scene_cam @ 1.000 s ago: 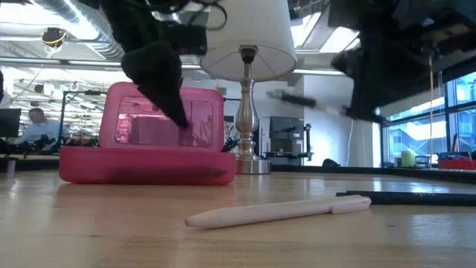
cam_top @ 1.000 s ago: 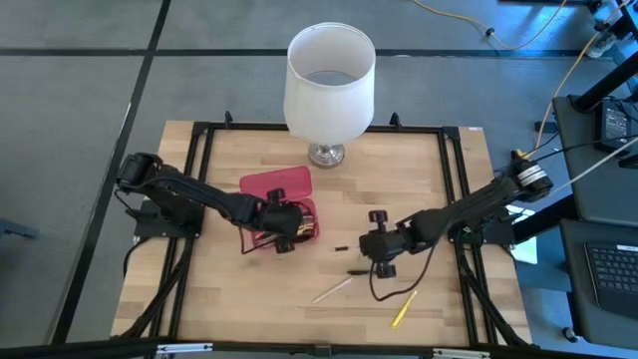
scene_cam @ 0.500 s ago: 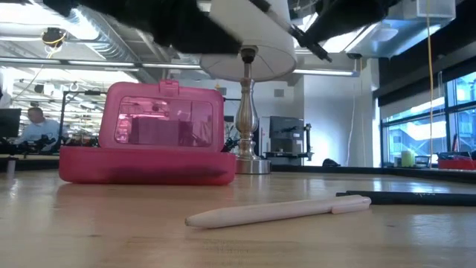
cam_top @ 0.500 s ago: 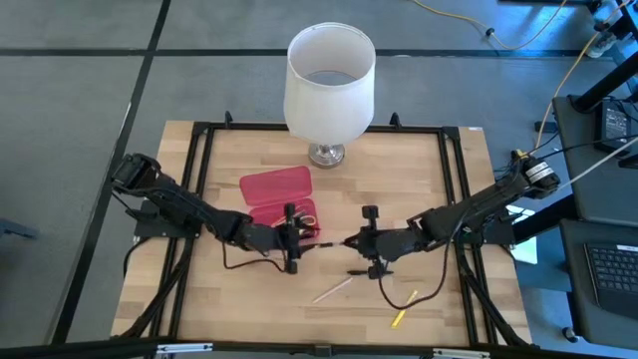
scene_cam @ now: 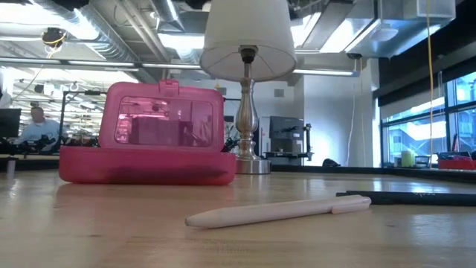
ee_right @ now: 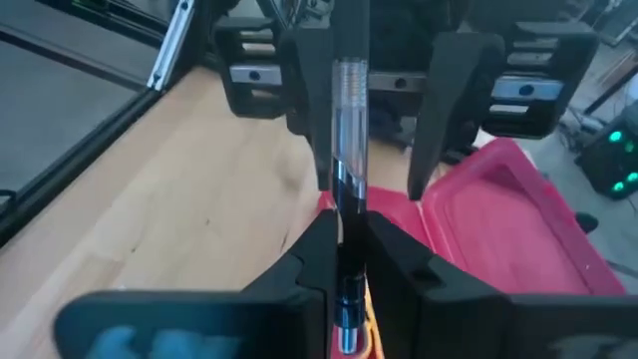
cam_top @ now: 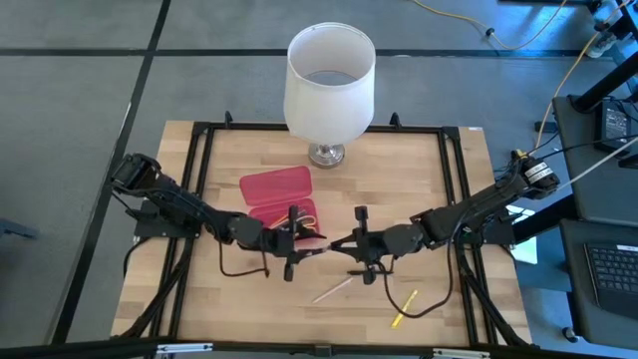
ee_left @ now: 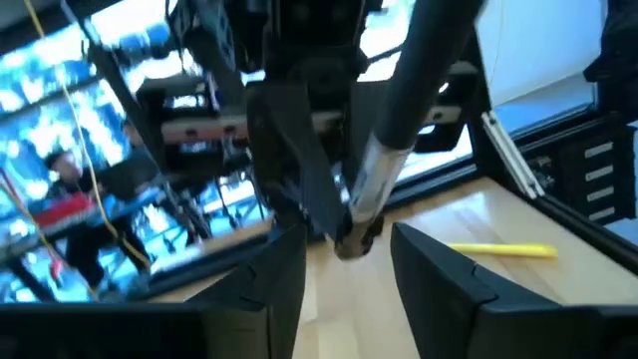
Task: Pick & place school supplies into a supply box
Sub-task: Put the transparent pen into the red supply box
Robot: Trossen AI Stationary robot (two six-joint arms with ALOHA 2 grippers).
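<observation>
Right gripper (ee_right: 346, 249): jaws pinch a dark, clear-barrelled pen (ee_right: 349, 150) near one end. The free end points at the other arm.

Left gripper (ee_left: 349, 261): jaws spread, one on each side of that pen's free end. No squeeze on it can be seen.

Both meet just below centre of the high view, above the surface (cam_top: 219, 299), left gripper (cam_top: 303, 244) facing right gripper (cam_top: 341, 243).

Change: a second ago the left gripper is at the supply box (cam_top: 282, 197) and the right gripper sits further right in the frame. Half a second ago they are nearer each other. Now they are tip to tip. Both arms have also left the low view, where they hung dark across the top.

Judgement: this is a handover of the pen from right to left, not yet done. The pen is not in the box.

Supply box: red, lid open, left of centre in the high view and just above the left gripper. It fills the left of the low view (scene_cam: 149, 165).

Still on the surface are a pale pen (scene_cam: 275, 211) and a yellow pencil (cam_top: 404, 307), in the lower middle of the high view.

White lamp (cam_top: 329, 80), top centre.

Writing, brands: none legible on the pen, box or arms.
</observation>
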